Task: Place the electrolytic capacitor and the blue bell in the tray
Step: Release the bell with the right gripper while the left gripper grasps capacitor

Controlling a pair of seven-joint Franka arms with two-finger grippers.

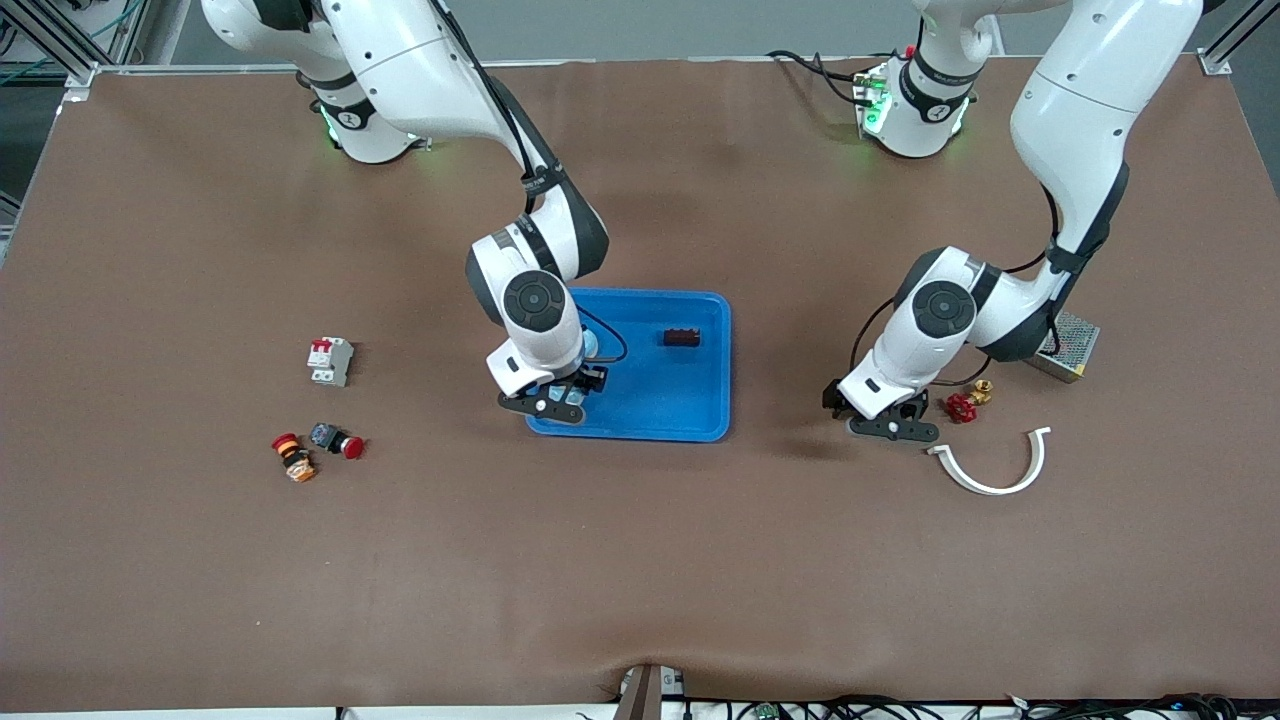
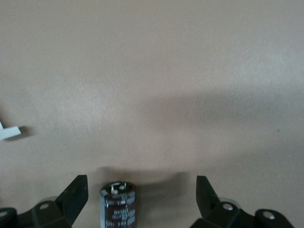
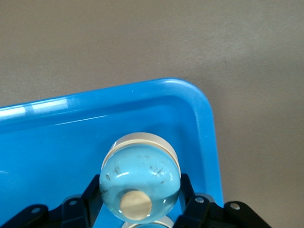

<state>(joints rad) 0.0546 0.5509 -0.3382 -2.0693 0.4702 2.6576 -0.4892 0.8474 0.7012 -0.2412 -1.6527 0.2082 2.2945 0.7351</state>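
The blue tray [image 1: 690,400] lies mid-surface [image 1: 640,560]. Over the corner of it nearest the front camera, toward the right arm's end, the right claw [image 1: 560,398] is clenched on the blue bell [image 3: 140,183], a pale blue dome on a white base, which it holds just above the tray floor inside that rounded corner. Farther in, a small dark block [image 1: 682,338] lies on the tray floor, near the rim closest to the arms' bases.

Toward the left arm's end, well apart from the tray, the left claw [image 1: 893,425] hangs low over the bare surface with its fingers [image 2: 73,194] spread wide, gripping nothing. The electrolytic capacitor [image 2: 118,204], a dark cylinder with two leads showing at its end, sits on the surface between those fingers, touching neither, closer to one. A white curved clip [image 1: 1000,470] lies beside this claw.
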